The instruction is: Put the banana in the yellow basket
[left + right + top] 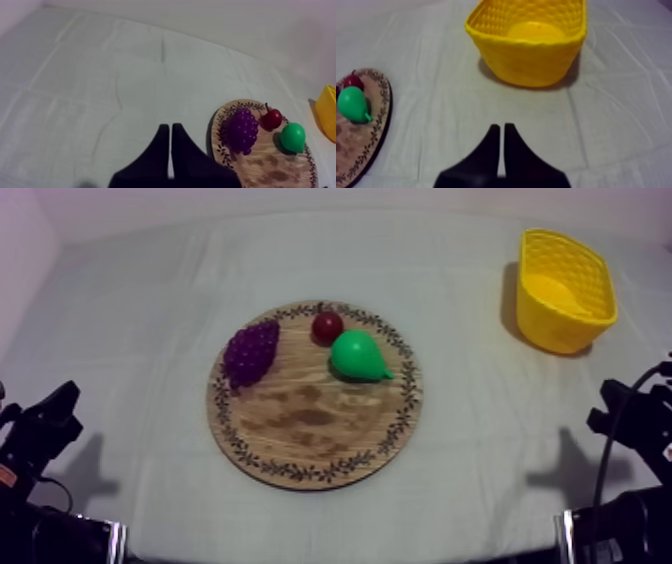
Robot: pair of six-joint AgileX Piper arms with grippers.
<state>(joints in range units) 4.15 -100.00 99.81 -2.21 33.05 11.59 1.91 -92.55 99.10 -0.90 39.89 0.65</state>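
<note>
- You are looking at a brown wooden board [300, 438], its rim ringed with a dark leafy vine pattern.
- Your fruit: purple grapes [250, 354], a small red fruit [327, 327], a green pear [356, 356].
- Your basket [565, 318] is bright yellow, with a woven lattice texture.
- The cloth [140, 318] is plain grey-white.

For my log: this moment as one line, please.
board: grapes, pear, small red fruit; basket: yellow shape inside; left fingers shut; right fingers shut
</note>
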